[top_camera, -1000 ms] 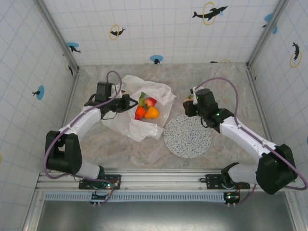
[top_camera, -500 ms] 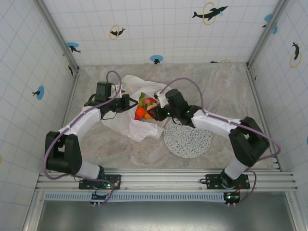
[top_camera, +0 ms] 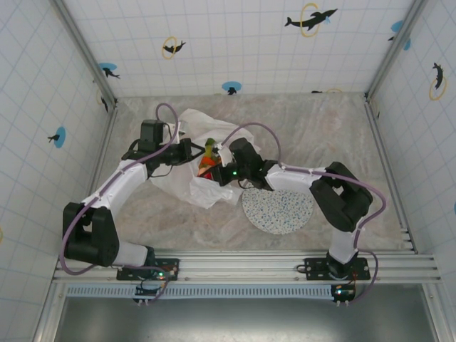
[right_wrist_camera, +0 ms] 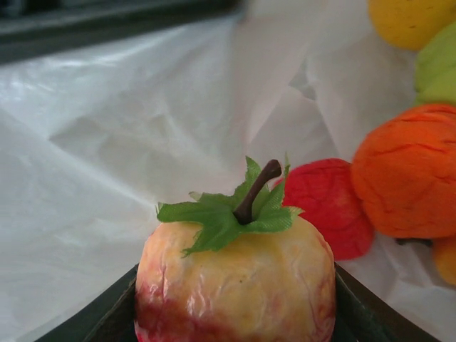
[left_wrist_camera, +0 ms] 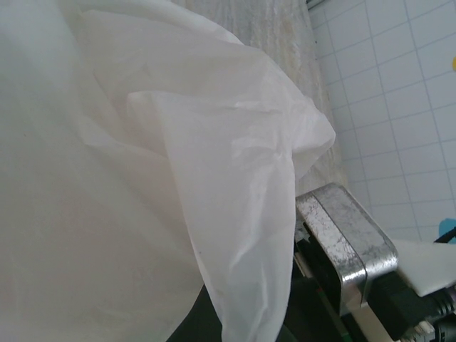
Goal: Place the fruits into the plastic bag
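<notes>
The yellow-red apple (right_wrist_camera: 235, 274) sat clamped in the jaws of the right gripper (top_camera: 218, 161), over the open mouth of the plastic bag (top_camera: 206, 194), near a red apple (right_wrist_camera: 329, 206) and an orange (right_wrist_camera: 406, 171) lying inside. The left gripper (top_camera: 189, 152), closed tight, pinched the bag's rim.

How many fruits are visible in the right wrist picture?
6: a yellow-red apple in the right pincer; on the bag beyond it a red fruit, an orange fruit, a yellow fruit, a green fruit and an orange piece at the right edge. Others may be hidden.
</notes>
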